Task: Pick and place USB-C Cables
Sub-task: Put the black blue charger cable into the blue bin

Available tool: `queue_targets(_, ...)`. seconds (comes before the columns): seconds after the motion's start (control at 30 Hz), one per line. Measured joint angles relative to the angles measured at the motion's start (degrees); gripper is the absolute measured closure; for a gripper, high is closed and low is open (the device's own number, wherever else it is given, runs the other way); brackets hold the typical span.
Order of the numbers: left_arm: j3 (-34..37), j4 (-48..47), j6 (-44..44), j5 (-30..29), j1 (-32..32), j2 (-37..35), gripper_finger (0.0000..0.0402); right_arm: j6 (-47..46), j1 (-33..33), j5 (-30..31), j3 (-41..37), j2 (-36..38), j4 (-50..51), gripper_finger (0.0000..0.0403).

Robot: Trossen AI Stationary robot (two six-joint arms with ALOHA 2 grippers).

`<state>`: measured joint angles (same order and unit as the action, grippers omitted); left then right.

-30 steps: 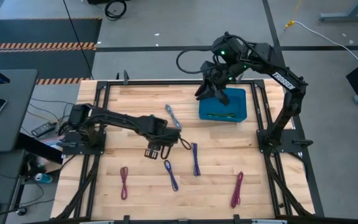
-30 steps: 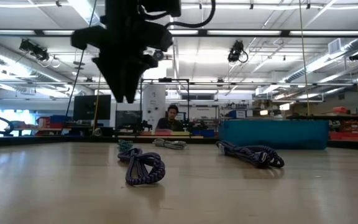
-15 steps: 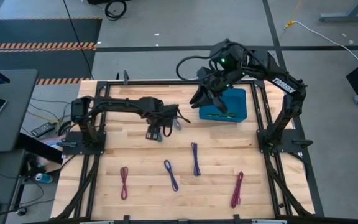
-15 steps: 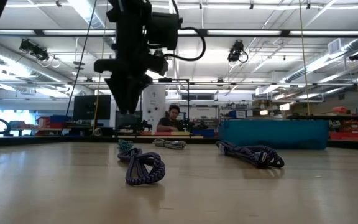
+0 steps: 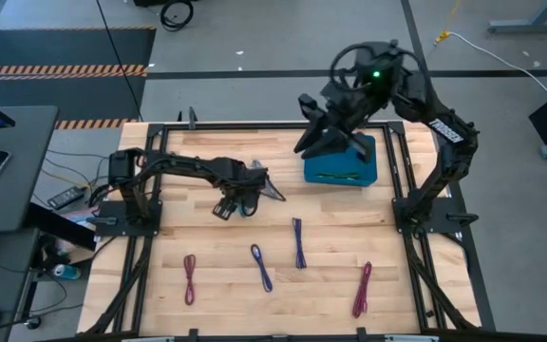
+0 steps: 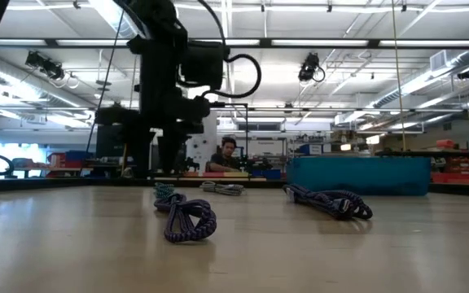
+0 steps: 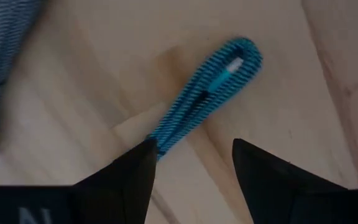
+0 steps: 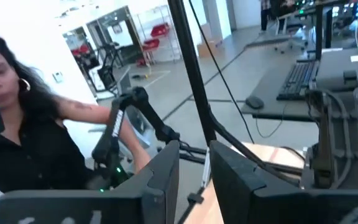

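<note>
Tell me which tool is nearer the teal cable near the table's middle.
Left. The left tool hovers right over the teal cable, fingers open astride its near end. The right tool hangs off to the side, above the blue bin.

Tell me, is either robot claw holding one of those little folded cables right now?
No. The left gripper is open over a teal braided cable lying on the table; the right gripper holds nothing visible.

A grey concrete floor (image 5: 254, 47) surrounds the pale wooden butcher-block table (image 5: 198, 233). A black-and-orange hazard-striped mat (image 5: 55, 68) lies nearby. Long ceiling strip lights (image 6: 357, 42) brighten the workshop.
</note>
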<state>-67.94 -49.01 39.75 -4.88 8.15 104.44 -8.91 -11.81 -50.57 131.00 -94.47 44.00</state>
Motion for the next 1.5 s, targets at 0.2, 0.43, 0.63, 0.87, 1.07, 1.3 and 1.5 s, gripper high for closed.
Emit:
queue_targets(0.2,4.8,9.5,2.7,-0.2,0.0,0.3,0.0183,-0.6,0.5,0.0,0.0,1.6,-1.1,0.0307)
queue_targets(0.43,4.9,17.3,3.0,-2.7,0.1,0.5,0.0182,-1.9,0.8,0.2,0.0,2.2,-1.1,0.0307)
queue_targets(0.63,4.9,17.3,2.9,-2.8,1.2,1.3,0.0201,-3.8,1.0,0.4,0.0,2.2,-2.2,0.0307)
queue_targets(0.87,4.6,15.4,-0.7,0.9,2.1,3.3,0.0272,-4.7,1.0,0.5,0.0,2.2,-2.4,0.0307)
queue_targets(1.07,4.7,15.1,-7.6,0.7,2.0,2.6,0.0373,-4.5,1.0,0.5,0.0,2.2,-2.5,0.0307)
queue_targets(1.3,-1.3,9.3,-18.9,0.7,2.2,2.9,0.0381,-4.2,1.0,-0.1,0.0,2.2,-2.1,0.0321)
queue_targets(1.5,-11.8,1.2,-22.6,-2.1,0.6,1.0,0.0381,-3.9,1.0,-0.8,0.0,2.2,-1.9,0.0334)
